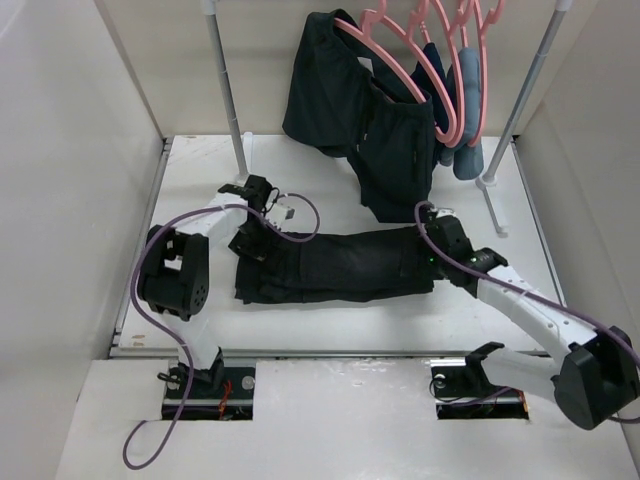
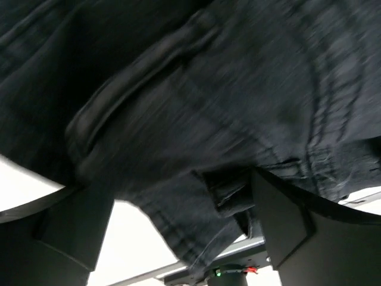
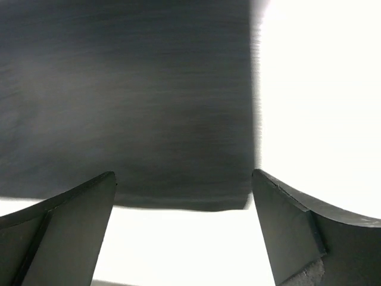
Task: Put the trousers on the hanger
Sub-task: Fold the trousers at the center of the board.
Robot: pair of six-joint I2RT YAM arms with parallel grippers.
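The long black trousers point(image 1: 330, 265) lie folded across the table, waist end at the left and leg hems at the right. My left gripper point(image 1: 243, 243) is open at the waist end. In the left wrist view the waistband fabric point(image 2: 196, 119) hangs between its spread fingers point(image 2: 286, 220). My right gripper point(image 1: 432, 262) is open at the hem end. In the right wrist view the hem edge point(image 3: 178, 119) lies just ahead of its gripper point(image 3: 183, 179), over bare table. Several pink hangers point(image 1: 400, 60) hang on the rail at the back.
A shorter black garment point(image 1: 340, 110) hangs from one pink hanger. Small navy and light-blue garments point(image 1: 465, 90) hang at the right. Two rack poles point(image 1: 228, 90) point(image 1: 520, 100) stand on the table's far side. White walls close in left and right.
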